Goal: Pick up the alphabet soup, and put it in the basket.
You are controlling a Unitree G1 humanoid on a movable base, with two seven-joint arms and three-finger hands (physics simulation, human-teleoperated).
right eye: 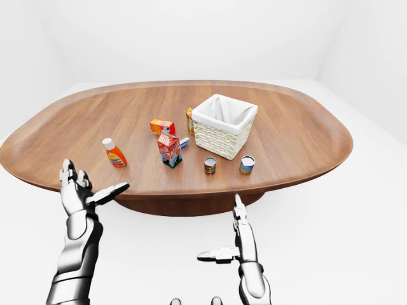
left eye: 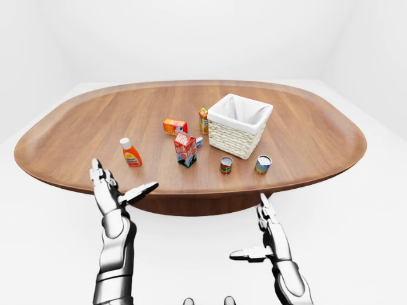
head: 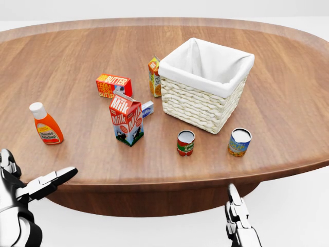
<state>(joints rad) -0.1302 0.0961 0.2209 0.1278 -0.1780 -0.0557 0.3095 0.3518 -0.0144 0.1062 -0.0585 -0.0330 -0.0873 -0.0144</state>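
Observation:
The alphabet soup (head: 239, 142), a small can with a blue and yellow label, stands upright on the wooden table (head: 77, 56), just below the right corner of the basket (head: 204, 85). That basket is white wicker with a white cloth lining, and nothing shows inside it. My left hand (left eye: 124, 180) is open with fingers spread, hanging off the table's near edge at the lower left, far from the can. Below the table edge my right hand (left eye: 248, 227) is open too, under the can and apart from it.
A red tomato can (head: 185, 143) stands left of the soup. A milk carton (head: 126, 119), a butter box (head: 113, 85), an orange carton (head: 154, 76) and a ketchup bottle (head: 46, 123) lie to the left of the basket.

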